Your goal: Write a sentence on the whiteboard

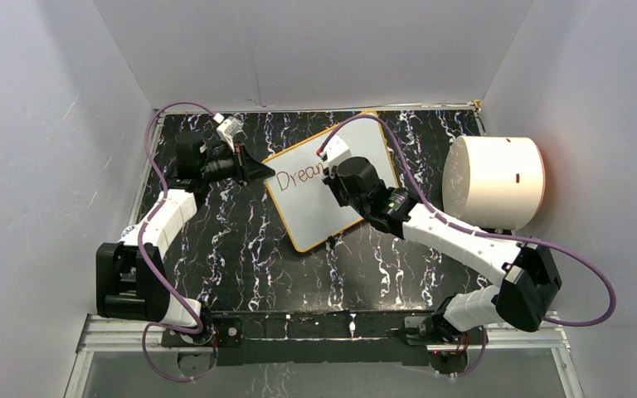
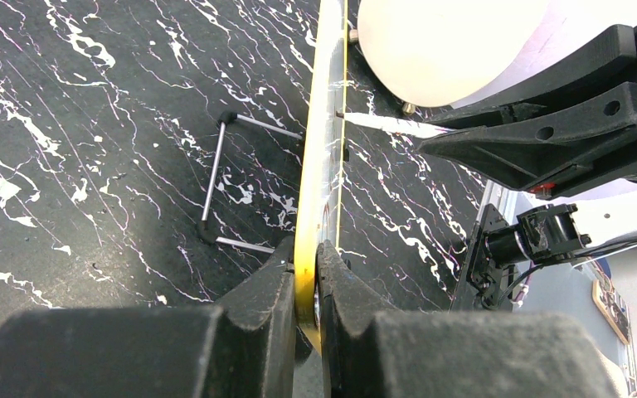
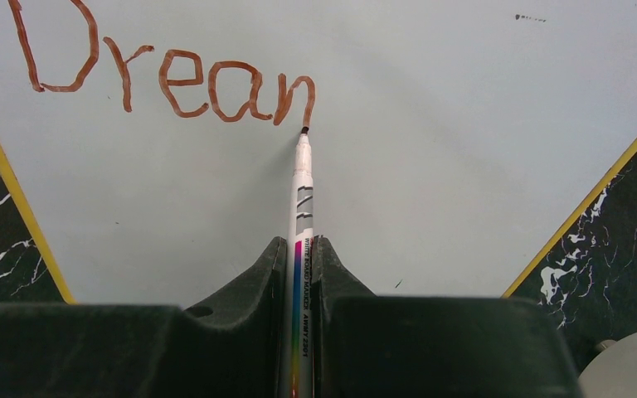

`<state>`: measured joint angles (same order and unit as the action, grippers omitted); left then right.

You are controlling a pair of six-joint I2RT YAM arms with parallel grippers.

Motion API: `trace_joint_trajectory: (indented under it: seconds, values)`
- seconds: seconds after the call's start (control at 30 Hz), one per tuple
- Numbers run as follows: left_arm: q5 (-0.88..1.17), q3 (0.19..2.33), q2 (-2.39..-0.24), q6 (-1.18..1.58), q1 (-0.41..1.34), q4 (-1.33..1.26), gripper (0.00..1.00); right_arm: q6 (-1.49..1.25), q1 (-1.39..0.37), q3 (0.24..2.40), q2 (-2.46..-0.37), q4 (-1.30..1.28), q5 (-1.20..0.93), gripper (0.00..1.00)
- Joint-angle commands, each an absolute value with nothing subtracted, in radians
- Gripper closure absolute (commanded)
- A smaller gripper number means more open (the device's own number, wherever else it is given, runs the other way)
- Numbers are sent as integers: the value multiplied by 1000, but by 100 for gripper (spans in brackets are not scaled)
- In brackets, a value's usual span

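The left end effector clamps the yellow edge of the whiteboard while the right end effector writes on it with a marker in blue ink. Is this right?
The ink is reddish-brown, not blue; the right wrist view shows it. The left end effector does clamp the yellow edge of the whiteboard, and the right end effector writes with the marker.

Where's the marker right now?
The marker sits in the right gripper, centre of the right wrist view, tip at the last letter on the whiteboard.

Left tool, right tool: both closed tight.
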<state>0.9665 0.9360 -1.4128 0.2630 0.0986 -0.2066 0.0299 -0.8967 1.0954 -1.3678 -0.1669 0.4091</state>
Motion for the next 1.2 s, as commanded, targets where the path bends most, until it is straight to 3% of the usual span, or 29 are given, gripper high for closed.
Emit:
trace_joint_trajectory:
  seconds: [0.0, 1.17]
  values:
    - [894, 917, -1452, 190, 127, -107, 100, 43, -889, 1100, -1357, -79, 422, 100]
    - [893, 917, -1448, 187, 129, -104, 100, 80, -861, 1134, -1388, -8, 440, 100]
